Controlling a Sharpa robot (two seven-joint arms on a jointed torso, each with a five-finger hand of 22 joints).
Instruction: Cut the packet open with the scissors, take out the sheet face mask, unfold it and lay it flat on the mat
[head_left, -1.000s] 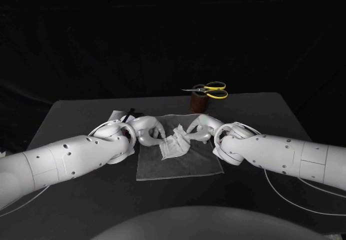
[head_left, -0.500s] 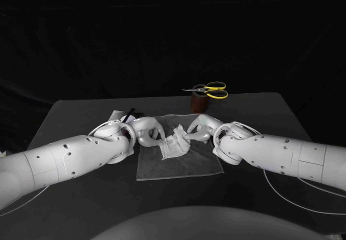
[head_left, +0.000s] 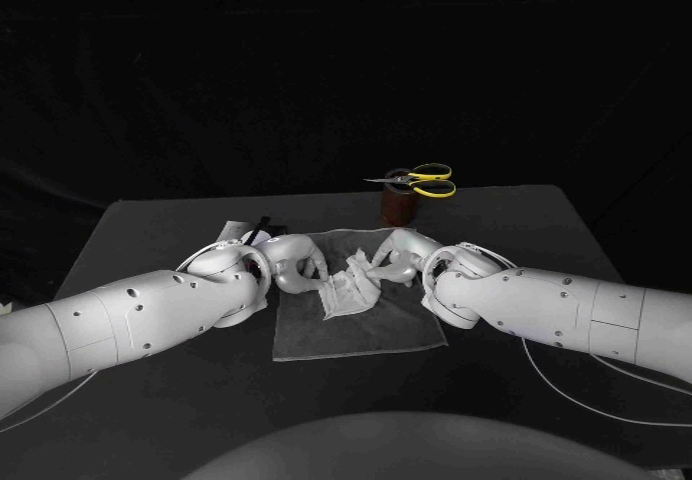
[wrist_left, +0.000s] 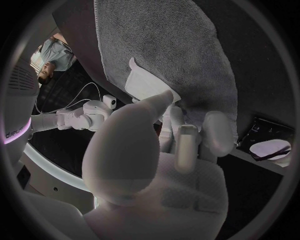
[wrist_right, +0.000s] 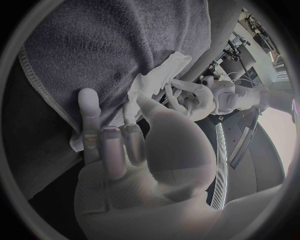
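While left hand (head_left: 296, 262) and right hand (head_left: 404, 258) pinch the mask (head_left: 351, 290) (unfolding step), it is bunched over the mat (head_left: 361, 335). Spreading its edges should follow.

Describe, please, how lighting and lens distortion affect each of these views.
Head view: undistorted; black backdrop and dark table make the pale sheet mask stand out. Left wrist view: fisheye bows the mat's edge, and the left robot hand looms large. Right wrist view: same bowing; the right robot hand covers the middle.
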